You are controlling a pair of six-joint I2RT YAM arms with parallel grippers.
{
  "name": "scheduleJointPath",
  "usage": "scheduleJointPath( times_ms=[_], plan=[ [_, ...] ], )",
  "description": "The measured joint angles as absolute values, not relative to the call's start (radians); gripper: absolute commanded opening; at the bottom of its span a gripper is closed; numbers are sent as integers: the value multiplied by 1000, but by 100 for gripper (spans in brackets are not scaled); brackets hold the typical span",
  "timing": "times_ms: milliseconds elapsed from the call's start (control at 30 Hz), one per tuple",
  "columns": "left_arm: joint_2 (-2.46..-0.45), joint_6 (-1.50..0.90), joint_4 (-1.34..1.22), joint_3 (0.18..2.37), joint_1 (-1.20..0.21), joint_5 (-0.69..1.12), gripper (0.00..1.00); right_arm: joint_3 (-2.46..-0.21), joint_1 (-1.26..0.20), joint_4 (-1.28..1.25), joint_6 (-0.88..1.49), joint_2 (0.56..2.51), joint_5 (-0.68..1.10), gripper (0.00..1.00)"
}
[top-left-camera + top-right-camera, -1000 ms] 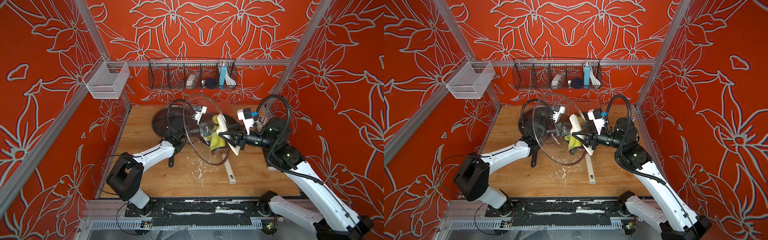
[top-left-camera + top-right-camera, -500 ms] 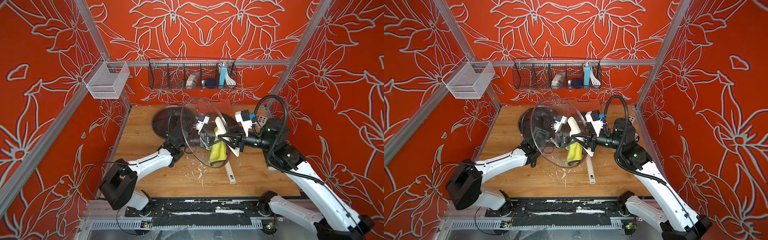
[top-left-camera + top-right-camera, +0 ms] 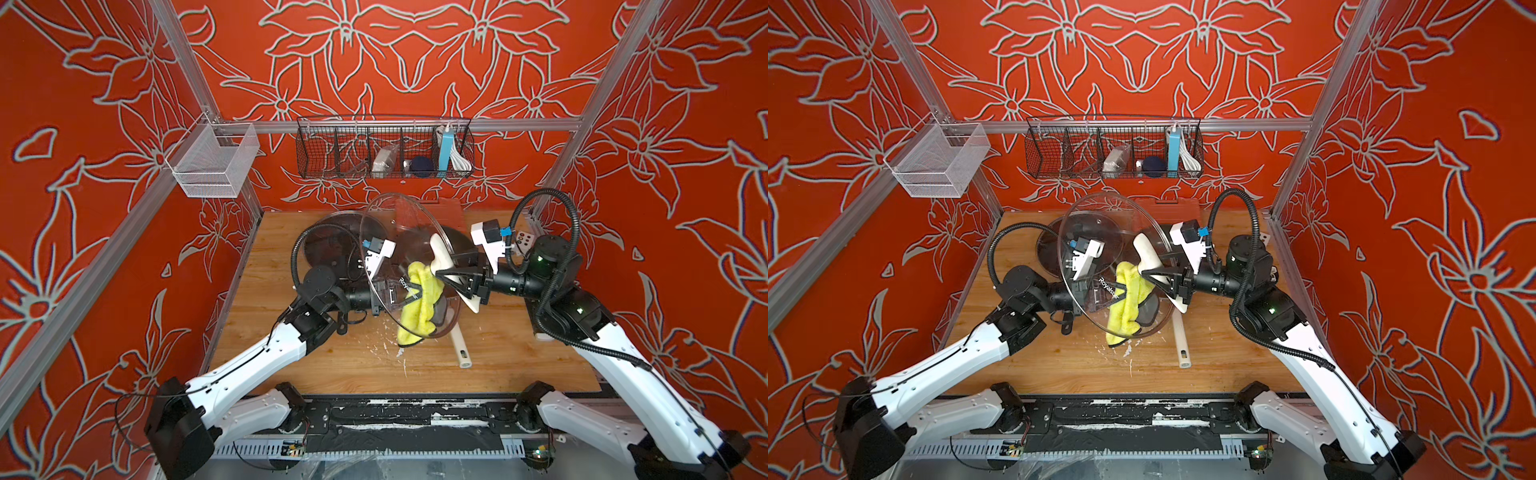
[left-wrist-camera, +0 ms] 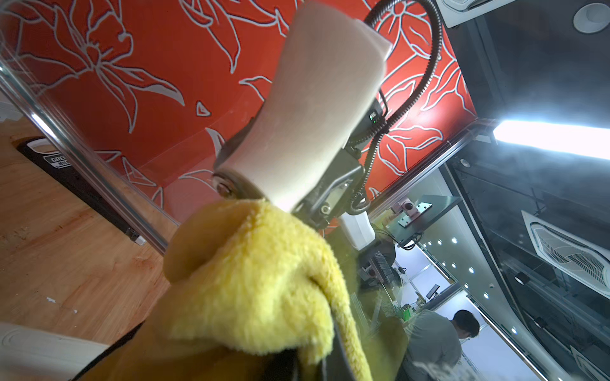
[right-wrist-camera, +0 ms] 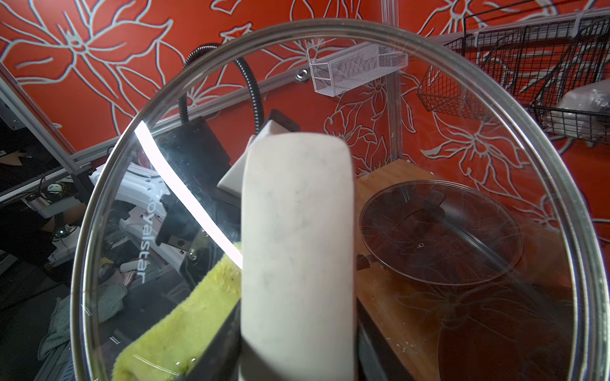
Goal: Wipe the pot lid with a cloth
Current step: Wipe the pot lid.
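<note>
The left gripper (image 3: 415,293) is closed tight on a bunch of the cloth (image 3: 419,309) and is seen through the glass in both top views. The cloth hangs from the jaws with its long axis running down toward the table (image 3: 316,365), and its lower tip reaches just past the lid's bottom rim. It is fluffy, bright yellow and gathered into thick folds. A thin dark trim shows along one edge in the left wrist view, and a few faint specks show in the right wrist view. It appears to lie against the inner face of the lid (image 3: 401,224).

The lid is clear glass with a metal rim, raised on edge above the table and tilted. Its inner face is turned to the left arm and its handle side to the right arm. In a top view its long axis runs from far left to near right.

The right gripper (image 3: 449,277) is partly closed, its black jaws clamped across the middle of the cream handle (image 3: 439,251), which lies along the lid's face.

Beneath sits a dark pan (image 3: 457,245), and a second lid (image 3: 332,245) lies flat beside it.
</note>
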State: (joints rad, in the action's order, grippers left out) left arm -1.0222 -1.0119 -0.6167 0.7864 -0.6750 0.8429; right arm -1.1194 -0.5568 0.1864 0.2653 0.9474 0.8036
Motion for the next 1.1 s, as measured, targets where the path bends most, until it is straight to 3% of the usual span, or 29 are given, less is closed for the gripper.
scheduleJointPath(
  times_ms=[433,700,1100],
  plan=[
    [-821,-977,-463,802,-537,857,0,-1119,-556,210,251,950,822,0],
    [-876,-957,-443,904,-444,929,0,-1119,-553,235,251,946,881,0],
    [-1024,-866,-404,1092,-431,1018,0,-1119,-547,228,252,913,931,0]
  ],
)
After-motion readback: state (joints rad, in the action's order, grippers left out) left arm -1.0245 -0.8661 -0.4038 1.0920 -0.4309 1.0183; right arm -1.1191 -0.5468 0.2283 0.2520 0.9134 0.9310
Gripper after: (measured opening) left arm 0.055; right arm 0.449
